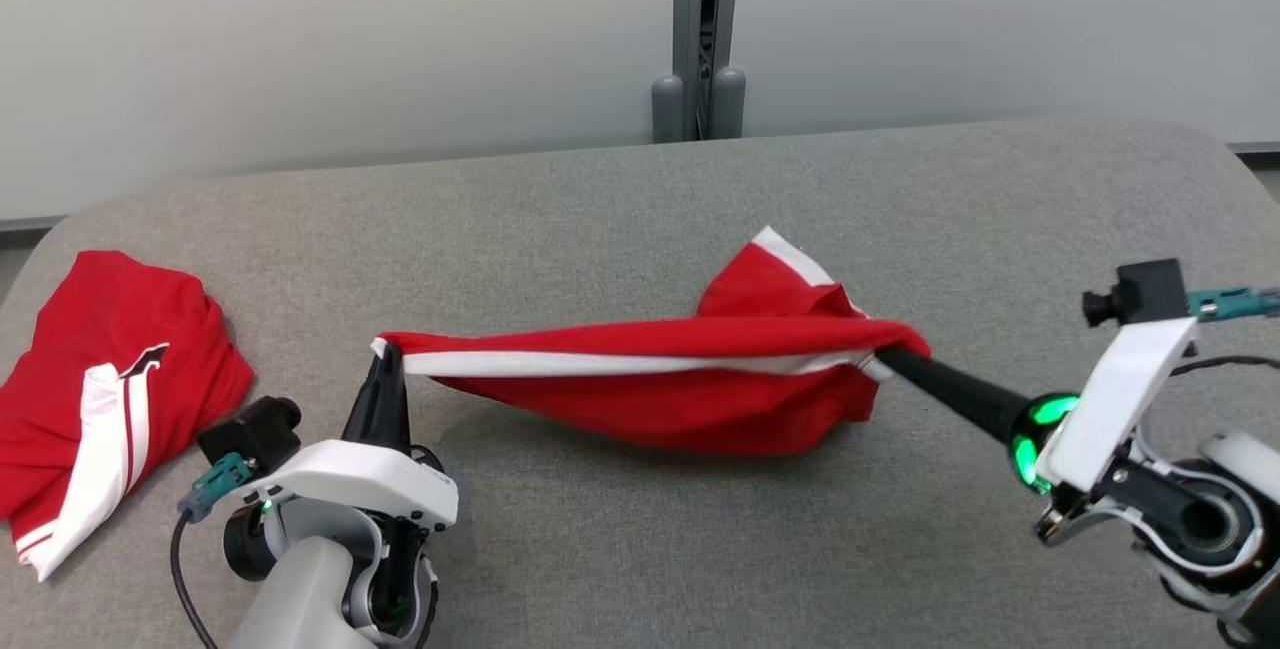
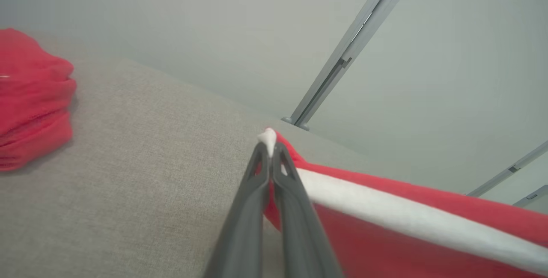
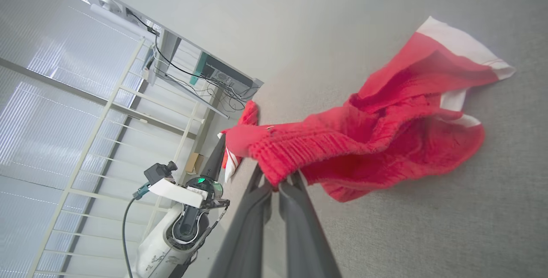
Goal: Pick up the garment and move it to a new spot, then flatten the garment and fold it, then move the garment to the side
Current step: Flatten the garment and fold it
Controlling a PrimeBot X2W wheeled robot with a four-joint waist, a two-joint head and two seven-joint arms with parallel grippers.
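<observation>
The garment (image 1: 690,379) is red with white trim and hangs stretched between both grippers above the grey table (image 1: 640,549). My left gripper (image 1: 388,354) is shut on its left corner, where a white tip pokes out past the fingertips. My right gripper (image 1: 885,357) is shut on its right end. The cloth sags in the middle and its lower part touches the table. In the left wrist view the left gripper (image 2: 269,149) pinches the white-striped edge of the garment (image 2: 406,222). In the right wrist view the right gripper (image 3: 276,183) holds the bunched garment (image 3: 385,132).
A second red garment (image 1: 100,389) with white stripes lies folded at the table's far left, also in the left wrist view as a red pile (image 2: 30,98). A grey post (image 1: 700,39) stands behind the table's far edge against a pale wall.
</observation>
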